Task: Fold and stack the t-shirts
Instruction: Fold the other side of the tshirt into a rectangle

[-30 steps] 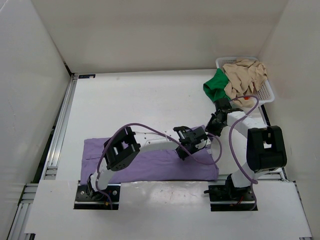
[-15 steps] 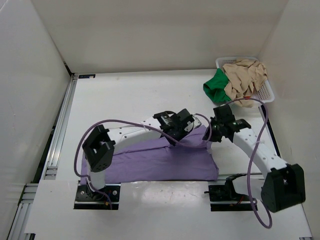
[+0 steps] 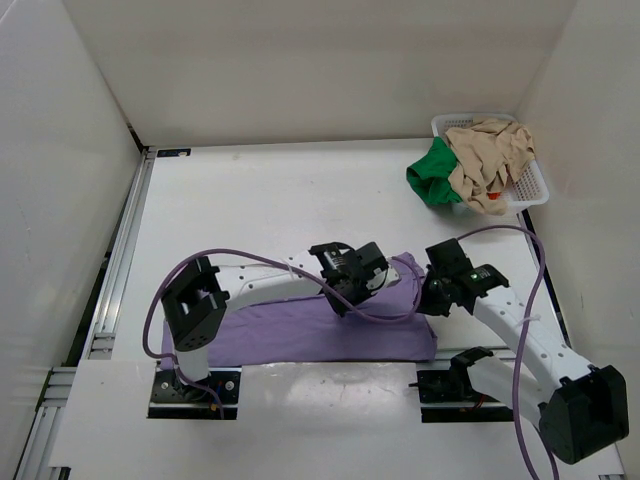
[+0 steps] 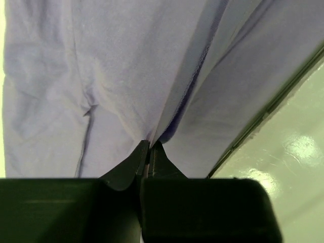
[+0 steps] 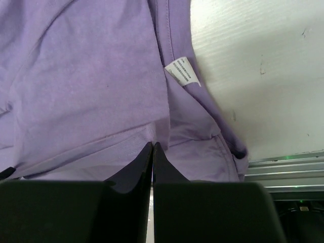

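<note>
From above, the left gripper [image 3: 342, 298] and right gripper [image 3: 432, 302] sit side by side over the right end of the purple shirt [image 3: 300, 337]. The shirt spreads out to the left of them along the near side of the table [image 3: 280, 200], and its far edge is drawn up to both sets of fingers. Well beyond the right gripper stands the basket [image 3: 533, 183], with a tan shirt [image 3: 490, 155] heaped in it and a green shirt [image 3: 432, 176] spilling over its left rim.

At the left wrist, the left gripper [image 4: 148, 150] is closed tight, a ridge of purple shirt [image 4: 76, 76] pinched between its tips. Bare table [image 4: 288, 167] shows to the right.

At the right wrist, the right gripper [image 5: 152, 147] is also closed, nipping a cloth edge of the purple shirt [image 5: 86, 76]. A white label [image 5: 182, 73] lies just ahead and right of the tips, with table [image 5: 253, 61] beyond.
</note>
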